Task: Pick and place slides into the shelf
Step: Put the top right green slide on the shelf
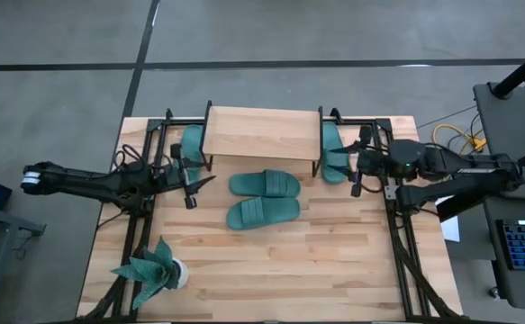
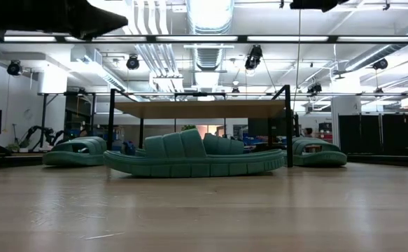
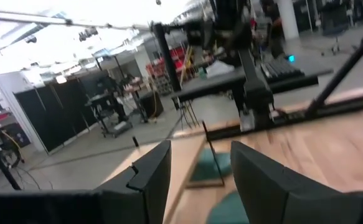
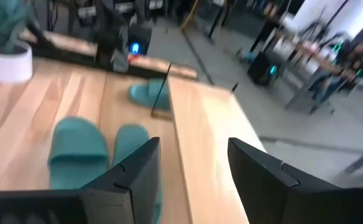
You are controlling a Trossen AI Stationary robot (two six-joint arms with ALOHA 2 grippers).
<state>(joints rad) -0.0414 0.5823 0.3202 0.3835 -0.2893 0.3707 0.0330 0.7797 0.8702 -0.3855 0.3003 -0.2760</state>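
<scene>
Two teal slides lie side by side on their soles in the table's middle (image 1: 264, 184) (image 1: 262, 212), just in front of the shelf (image 1: 262, 133). A third slide (image 1: 190, 144) lies by the shelf's left end, and another (image 1: 332, 151) by its right end. The shelf, a light plank on thin black legs (image 2: 200, 108), stands at the far middle. My left gripper (image 1: 199, 184) hovers open, left of the middle pair; nothing is between its fingers (image 3: 200, 180). My right gripper (image 1: 357, 175) hovers open near the shelf's right end, also holding nothing (image 4: 193, 180).
A teal plant in a white pot (image 1: 154, 270) stands at the near left corner. Black arm frames run along both table sides (image 1: 397, 243). Bare wood lies between the middle slides and the near edge.
</scene>
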